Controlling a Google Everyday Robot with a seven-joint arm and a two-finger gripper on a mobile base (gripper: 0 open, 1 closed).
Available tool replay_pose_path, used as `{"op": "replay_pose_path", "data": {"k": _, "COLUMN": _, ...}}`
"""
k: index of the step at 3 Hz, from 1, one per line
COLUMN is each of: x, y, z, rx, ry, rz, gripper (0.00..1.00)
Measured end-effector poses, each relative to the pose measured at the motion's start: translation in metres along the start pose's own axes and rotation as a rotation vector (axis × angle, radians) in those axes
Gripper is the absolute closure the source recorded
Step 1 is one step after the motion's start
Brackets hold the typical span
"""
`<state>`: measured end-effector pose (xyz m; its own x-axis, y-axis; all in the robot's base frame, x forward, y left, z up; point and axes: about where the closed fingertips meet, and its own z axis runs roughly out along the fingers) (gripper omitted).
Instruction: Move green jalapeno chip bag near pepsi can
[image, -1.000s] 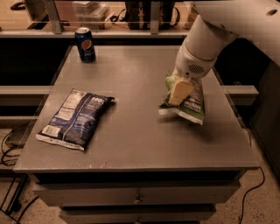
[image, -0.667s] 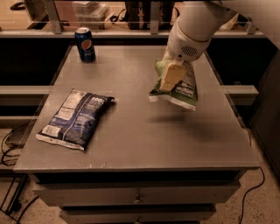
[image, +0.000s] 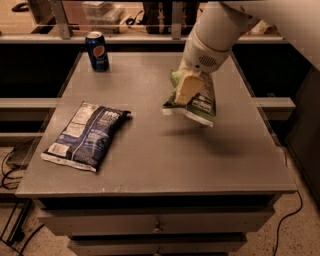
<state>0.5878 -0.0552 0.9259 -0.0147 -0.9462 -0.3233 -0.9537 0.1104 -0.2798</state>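
My gripper (image: 189, 90) is shut on the green jalapeno chip bag (image: 201, 102) and holds it in the air above the right half of the table, with its shadow on the tabletop below. The bag hangs tilted, its white label facing right. The pepsi can (image: 97, 50) stands upright at the table's far left corner, well to the left of the bag. My white arm (image: 220, 27) comes in from the upper right.
A dark blue chip bag (image: 86, 134) lies flat on the left side of the grey table (image: 150, 165). Drawers sit under the table's front edge. A rail and shelf run behind the table. Cables lie on the floor at both sides.
The gripper has lifted the green bag off the tabletop and carried it up and a little to the left. The can and the blue bag have not moved.
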Motion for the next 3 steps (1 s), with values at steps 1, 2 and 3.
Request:
{"op": "replay_pose_path", "data": {"k": 1, "x": -0.036, "y": -0.035, "z": 0.022, "rx": 0.046, "ry": -0.081, "rz": -0.033, "gripper": 1.00}}
{"op": "replay_pose_path", "data": {"k": 2, "x": -0.081, "y": -0.086, "z": 0.041, "rx": 0.112, "ry": -0.165, "rz": -0.077, "gripper": 1.00}}
{"op": "replay_pose_path", "data": {"k": 3, "x": -0.127, "y": -0.137, "z": 0.064, "rx": 0.173, "ry": -0.224, "rz": -0.114, "gripper": 1.00}}
